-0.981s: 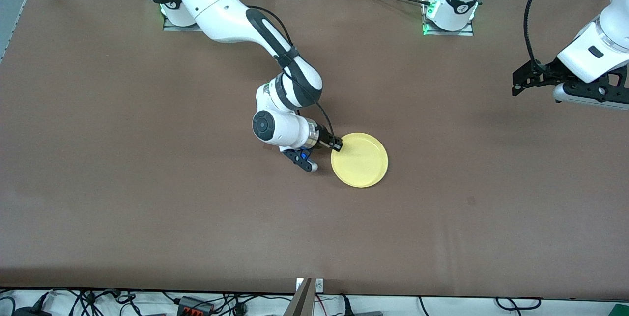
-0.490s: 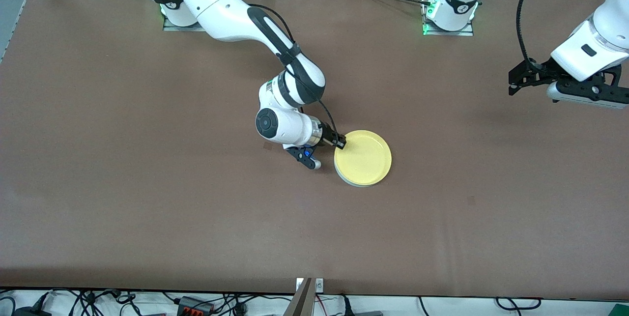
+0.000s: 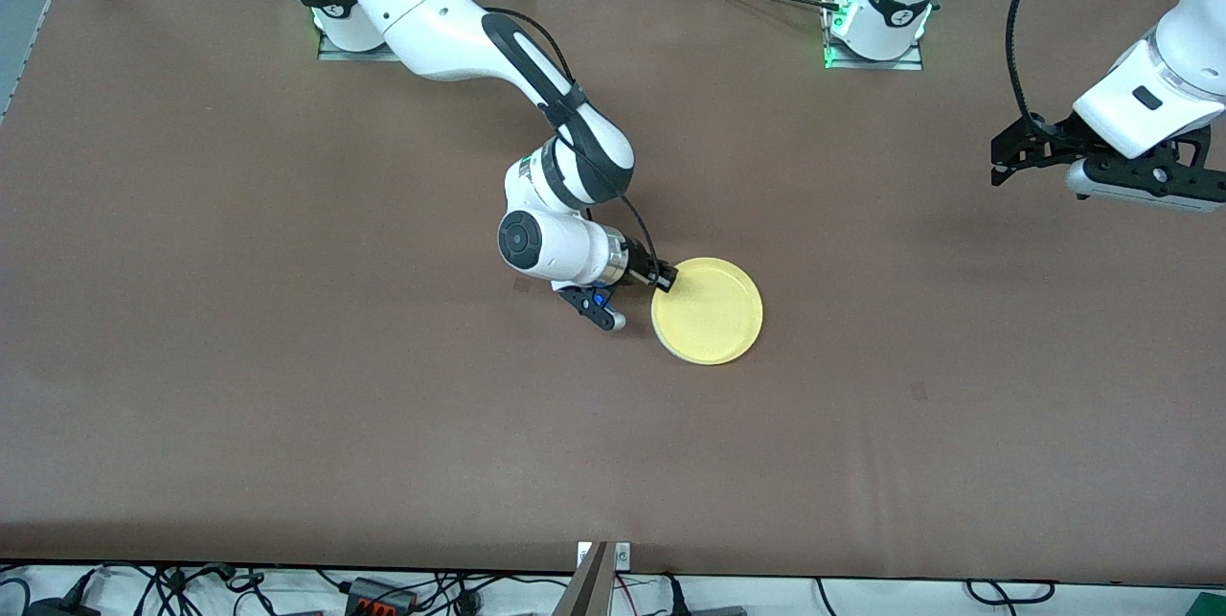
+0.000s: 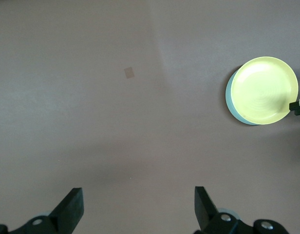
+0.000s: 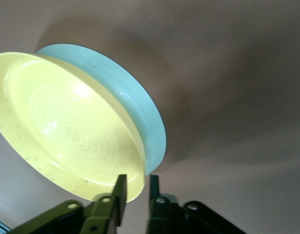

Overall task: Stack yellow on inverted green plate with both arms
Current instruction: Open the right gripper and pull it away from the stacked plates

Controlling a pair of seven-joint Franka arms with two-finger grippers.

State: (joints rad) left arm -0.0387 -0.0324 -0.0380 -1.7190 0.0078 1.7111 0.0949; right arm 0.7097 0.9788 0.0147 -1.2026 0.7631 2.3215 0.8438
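The yellow plate point(image 3: 707, 310) sits rim-up on the inverted green plate point(image 5: 140, 114), near the middle of the brown desk point(image 3: 287, 386), well away from every edge and corner. From the front the yellow plate hides the green one; both wrist views show a green sliver past its rim. The right gripper point(image 3: 661, 279) is at the stack's edge on the side toward the right arm's end of the desk, fingers point(image 5: 120, 195) opening at the yellow plate's rim. The left gripper point(image 3: 1006, 156) waits in the air over the left arm's end of the desk, fingers point(image 4: 72, 208) spread wide and released.
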